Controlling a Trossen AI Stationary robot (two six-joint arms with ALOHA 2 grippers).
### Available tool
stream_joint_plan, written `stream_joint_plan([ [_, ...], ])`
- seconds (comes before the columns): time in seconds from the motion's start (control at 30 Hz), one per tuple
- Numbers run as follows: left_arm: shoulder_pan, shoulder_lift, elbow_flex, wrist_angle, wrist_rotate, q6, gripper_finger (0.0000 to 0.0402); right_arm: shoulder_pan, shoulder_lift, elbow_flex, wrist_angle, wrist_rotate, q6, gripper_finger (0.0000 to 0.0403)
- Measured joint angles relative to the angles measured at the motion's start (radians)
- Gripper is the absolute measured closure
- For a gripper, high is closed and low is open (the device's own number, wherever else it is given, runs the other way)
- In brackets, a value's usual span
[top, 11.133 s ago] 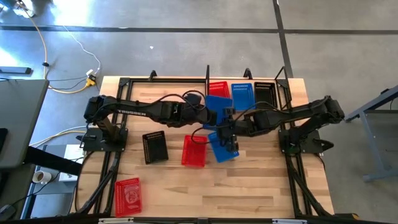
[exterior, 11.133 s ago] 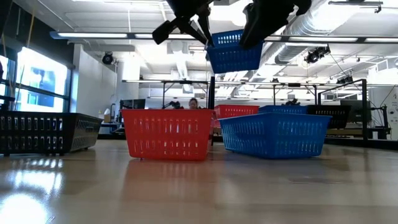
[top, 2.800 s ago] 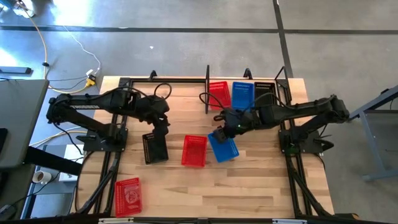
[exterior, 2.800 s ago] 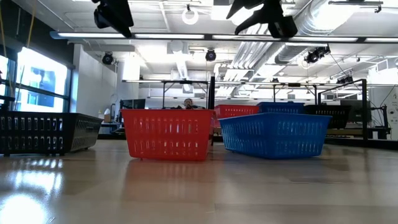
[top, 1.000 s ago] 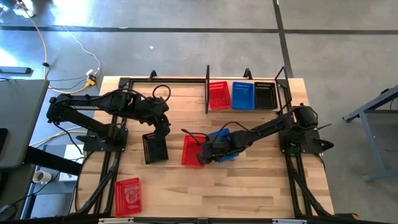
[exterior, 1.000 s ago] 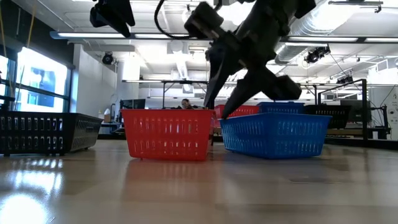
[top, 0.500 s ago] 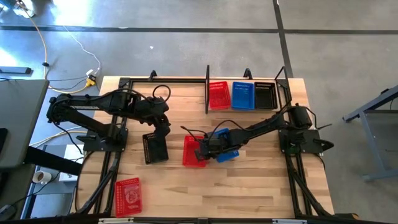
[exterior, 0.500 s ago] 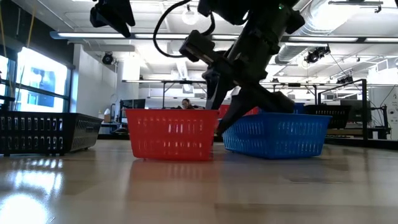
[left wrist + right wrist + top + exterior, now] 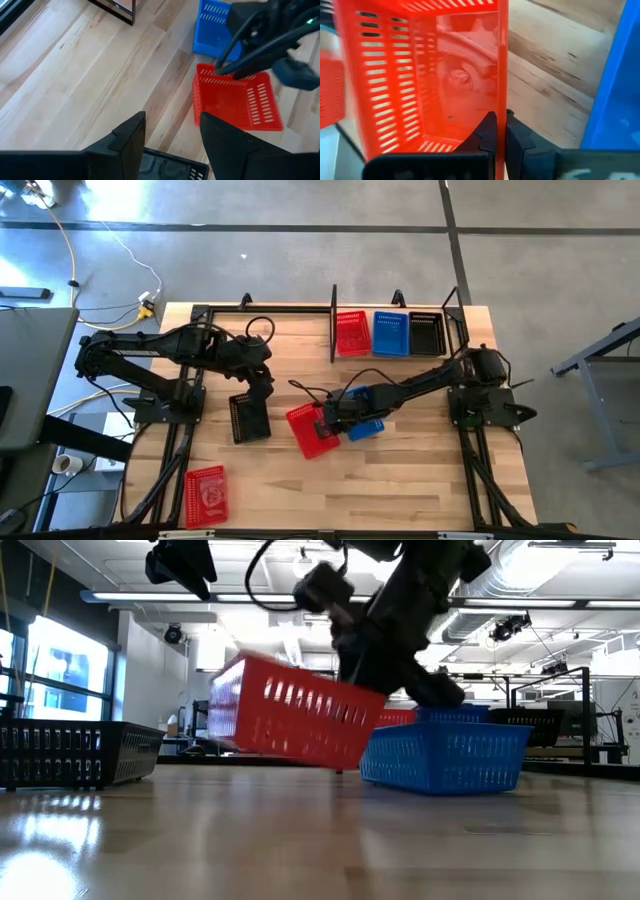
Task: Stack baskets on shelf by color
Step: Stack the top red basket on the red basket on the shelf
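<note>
My right gripper [image 9: 330, 418] is shut on a red basket [image 9: 312, 430], which hangs tilted in the low view [image 9: 295, 720]. A blue basket [image 9: 362, 418] stands right beside it on the table. My left gripper [image 9: 261, 385] hovers open above a black basket [image 9: 248, 418] that rests on its bottom. Another red basket [image 9: 207, 495] sits near the front left corner. At the far edge the shelf [image 9: 334, 340] holds a red [image 9: 352, 333], a blue [image 9: 390, 333] and a black basket [image 9: 426, 333] side by side. My right gripper pinches the red basket's side wall [image 9: 502, 95], the one next to the blue basket, at its rim. One finger is inside the basket and one outside. The fingers come slanting down from the table's right. The basket is tilted, its left end [image 9: 225, 700] raised highest.
Black arm-mount frames [image 9: 180, 430] run along both table sides. Bare wood lies open in the front middle and right of the table [image 9: 400, 490]. The blue basket [image 9: 620, 75] sits close against the held one.
My right gripper has shut on the red basket's wall and raised it. The basket, which stood flat on the table, is now tipped with its left end up and turned about. The left arm has drawn back to the left and opened its gripper.
</note>
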Motion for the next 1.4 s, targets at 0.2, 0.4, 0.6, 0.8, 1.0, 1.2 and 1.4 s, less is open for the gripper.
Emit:
stream_joint_plan([
  [0.2, 0.000, 0.000, 0.000, 0.000, 0.000, -0.006, 0.0225, 0.000, -0.086, 0.000, -0.014, 0.042, -0.098, 0.0402],
  [0.4, 0.000, 0.000, 0.000, 0.000, 0.000, -0.007, 0.0225, -0.010, -0.194, 0.000, -0.119, 0.127, -0.144, 0.0402],
  [0.6, 0.000, 0.000, 0.000, 0.001, -0.001, -0.008, 0.0225, -0.057, -0.311, 0.000, -0.191, 0.204, -0.181, 0.0402],
  [0.8, 0.000, 0.000, 0.000, 0.001, -0.001, -0.008, 0.0225, -0.129, -0.434, 0.000, -0.255, 0.260, -0.222, 0.0402],
  [1.0, 0.000, 0.000, 0.000, 0.002, 0.000, 0.007, 0.0225, -0.233, -0.536, 0.000, -0.285, 0.308, -0.277, 0.0403],
  [1.2, 0.000, 0.000, 0.000, 0.001, 0.000, 0.010, 0.0225, -0.345, -0.610, 0.000, -0.310, 0.310, -0.349, 0.0403],
  [1.4, 0.000, 0.000, 0.000, 0.001, 0.000, 0.010, 0.0225, -0.444, -0.673, 0.000, -0.327, 0.306, -0.417, 0.0403],
])
